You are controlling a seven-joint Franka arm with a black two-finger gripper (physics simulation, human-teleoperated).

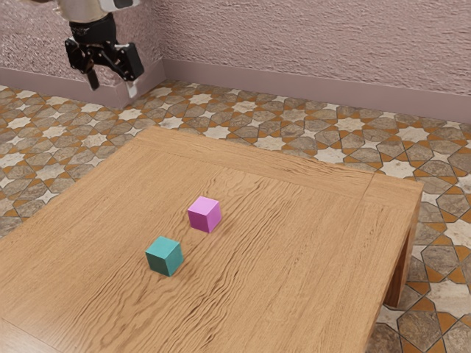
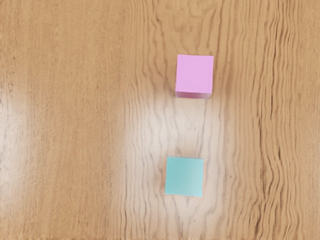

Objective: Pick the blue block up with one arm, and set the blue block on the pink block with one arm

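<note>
A teal-blue block (image 1: 164,255) rests on the wooden table (image 1: 294,250), toward the front and a little to the exterior view's left of centre. Just behind it and slightly to the right sits a pink block (image 1: 204,214), a small gap apart from it. My black gripper (image 1: 112,83) hangs high in the exterior view's upper left, far above and away from both blocks, open, with nothing between its fingers. From the hand camera I look straight down on the blue block (image 2: 185,176) and the pink block (image 2: 194,76), lying in line on the wood grain.
The table's far edge (image 1: 257,151) and right edge (image 1: 412,220) drop to a patterned tile floor (image 1: 331,125). A rough pinkish wall (image 1: 309,37) runs behind. Bare wood surrounds both blocks on all sides.
</note>
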